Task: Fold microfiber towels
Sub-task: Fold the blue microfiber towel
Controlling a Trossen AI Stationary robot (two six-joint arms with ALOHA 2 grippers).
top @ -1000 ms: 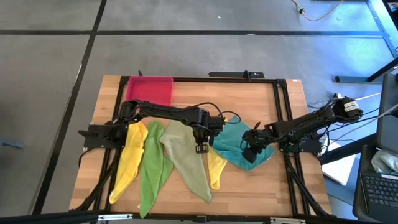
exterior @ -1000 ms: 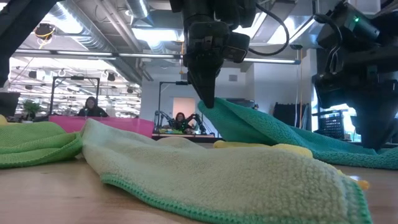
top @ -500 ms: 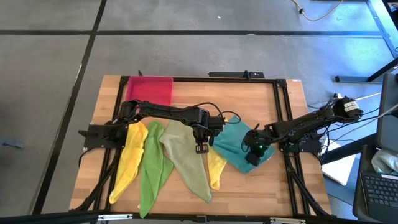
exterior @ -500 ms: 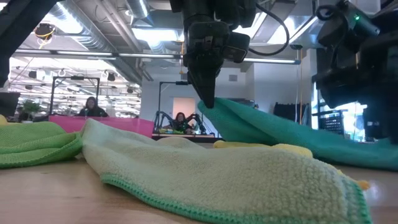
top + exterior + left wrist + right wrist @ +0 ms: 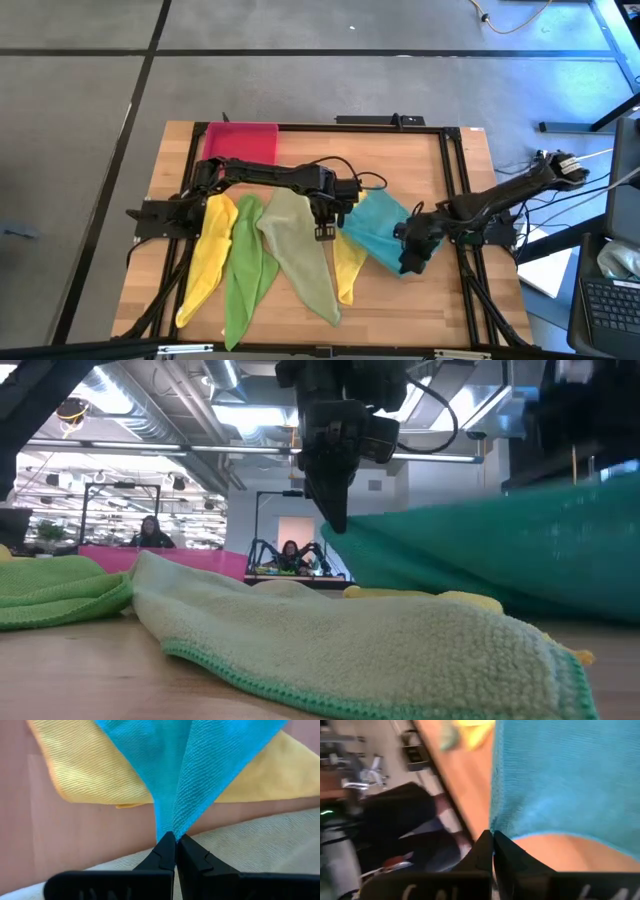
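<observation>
My left jaws (image 5: 324,232) pinch one corner of the teal towel (image 5: 372,228), my right jaws (image 5: 410,262) pinch the opposite corner, holding it above the tabletop (image 5: 400,310) beside the olive towel (image 5: 300,250).

No legible text, labels, brands, numbers or signs in any view: none on the towels, the tray, the arms, the desk or in the room behind.

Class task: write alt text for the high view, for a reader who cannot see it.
Both grippers, left and right, hold the teal towel stretched between them above a wooden table. Four more towels lie spread out on the left, a pink tray behind.
</observation>
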